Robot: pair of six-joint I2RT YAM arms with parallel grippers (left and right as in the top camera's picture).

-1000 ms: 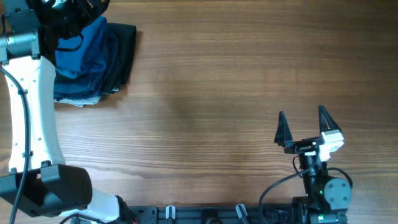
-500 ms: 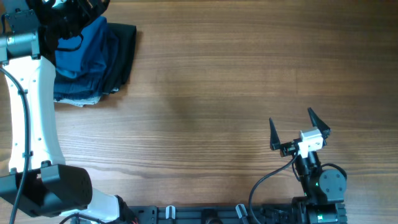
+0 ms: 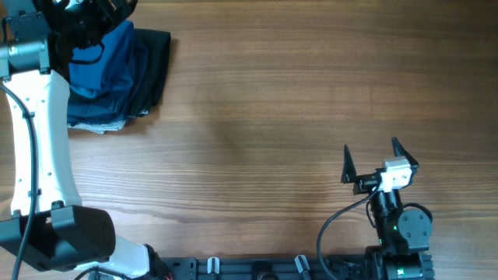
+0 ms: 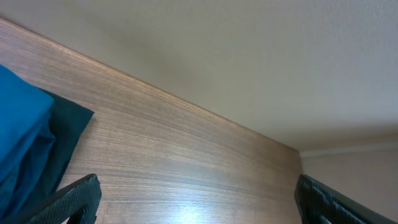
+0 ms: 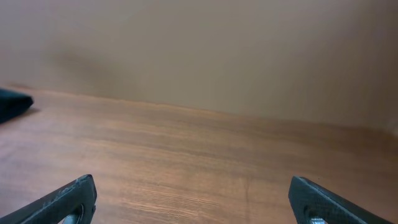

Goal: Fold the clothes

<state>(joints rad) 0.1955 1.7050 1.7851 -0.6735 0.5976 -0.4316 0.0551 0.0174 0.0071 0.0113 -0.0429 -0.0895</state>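
Note:
The bright blue polo shirt (image 3: 105, 58) lies bunched on top of a pile at the table's far left corner. The left wrist view catches it at the left edge, blue shirt (image 4: 18, 143). My left gripper (image 3: 84, 19) hangs over the far end of that pile; in its own view the left gripper (image 4: 198, 190) is open wide over bare wood, the cloth just outside its left finger. My right gripper (image 3: 372, 155) stands open near the front right, far from the shirt, and the right gripper (image 5: 193, 186) holds nothing.
Black garments (image 3: 153, 66) and a dark navy one (image 3: 97, 118) lie under and beside the blue shirt; a dark cloth (image 4: 68, 127) shows in the left wrist view too. The white left arm (image 3: 43, 132) runs along the table's left edge. A beige wall backs the table.
The right gripper has drawn back a little toward the front edge and shifted slightly left, still open. The left arm and the pile have not moved.

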